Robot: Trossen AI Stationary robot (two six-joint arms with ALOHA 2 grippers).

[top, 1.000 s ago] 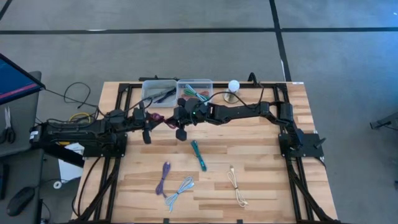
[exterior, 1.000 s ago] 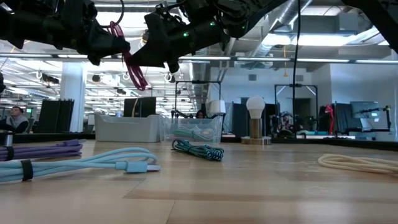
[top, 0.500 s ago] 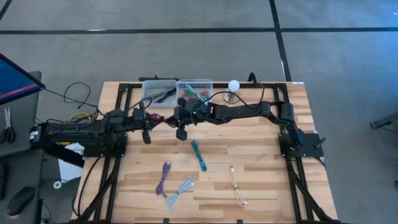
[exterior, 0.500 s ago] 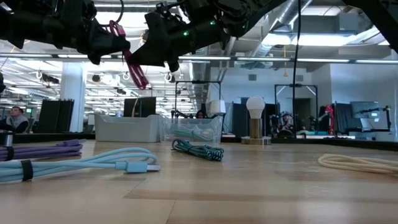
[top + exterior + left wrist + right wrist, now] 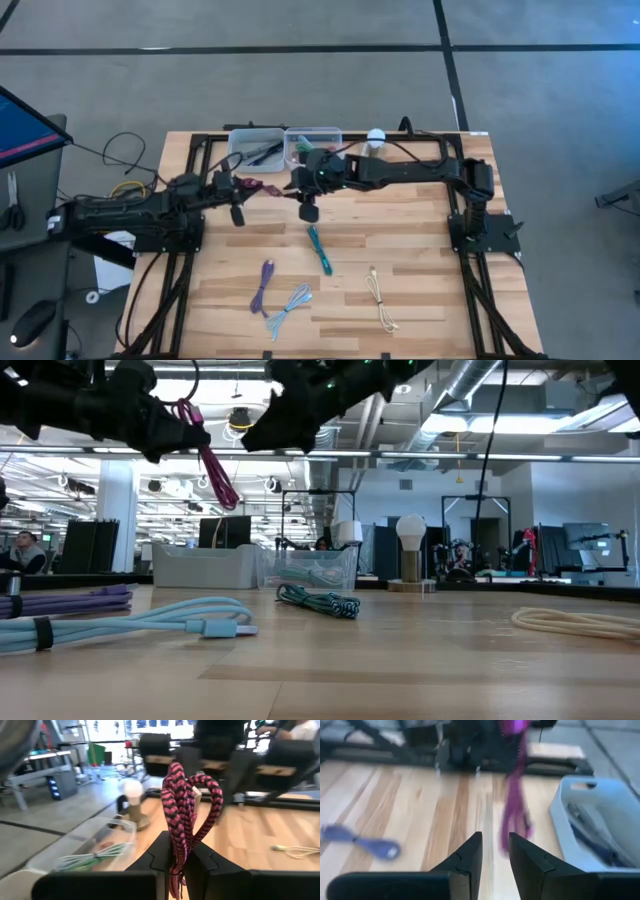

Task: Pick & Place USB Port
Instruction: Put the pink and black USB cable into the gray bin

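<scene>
My left gripper [image 5: 243,188] is shut on a pink braided cable bundle [image 5: 265,188], high above the table left of centre; the bundle also shows in the low view [image 5: 212,465] and the left wrist view [image 5: 182,805]. My right gripper [image 5: 299,184] is open and empty, just right of the bundle and pointing at it; its wrist view [image 5: 495,845] shows the pink cable [image 5: 516,795] ahead of its fingers. A teal cable [image 5: 319,248], a purple one [image 5: 265,285], a light blue one [image 5: 290,305] and a cream one [image 5: 380,298] lie flat on the table. My left gripper pinches the pink bundle near one end [image 5: 176,851] between its two fingers [image 5: 161,855]. The fingers come level from the table's left. The bundle's loops reach out past the fingertips and hang down [image 5: 222,490], slack and clear of the table.
A grey bin [image 5: 255,148] and a clear bin [image 5: 312,143] holding cables stand at the table's far edge, with a white bulb-shaped thing [image 5: 376,138] to their right. The wooden table's near right part [image 5: 450,300] is bare but for the cream cable. Black frame rails run along both sides.
My right gripper has drawn back from the pink bundle, toward the table's right edge and up. The bundle has stayed in my left gripper, hanging as before.
</scene>
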